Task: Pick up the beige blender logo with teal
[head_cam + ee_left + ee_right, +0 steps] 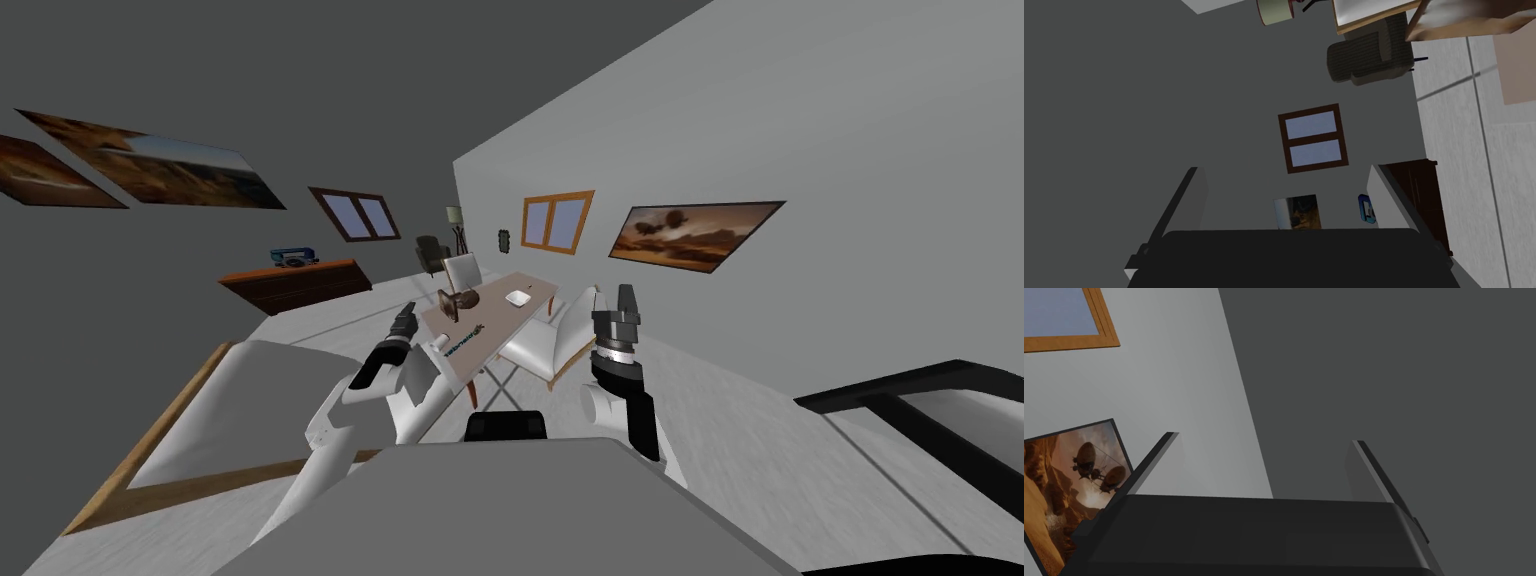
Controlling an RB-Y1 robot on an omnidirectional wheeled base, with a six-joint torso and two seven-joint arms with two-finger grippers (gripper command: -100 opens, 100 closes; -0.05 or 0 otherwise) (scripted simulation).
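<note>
Two end effectors held up and empty: left end effector (pixel 406 312) with fingers apart, right end effector (pixel 627 296) likewise spread, both well short of the worktop (pixel 505 320). Places the beige blender (pixel 463 340) at the worktop's near end, seemingly flat, going by teal lettering just beside a white cup (pixel 440 343) and near a brown object (pixel 455 300). Risks mistaking the target from this far off, given beige against a pale top. Risks tipping the cup on a wide-open approach, or clipping the white chair (pixel 540 345) while rolling closer. Calls for a nearer stand before any reach.

White dish (pixel 517 297) on table (pixel 495 318); dresser (pixel 295 283) along wall; armchair (pixel 432 254) beyond.
</note>
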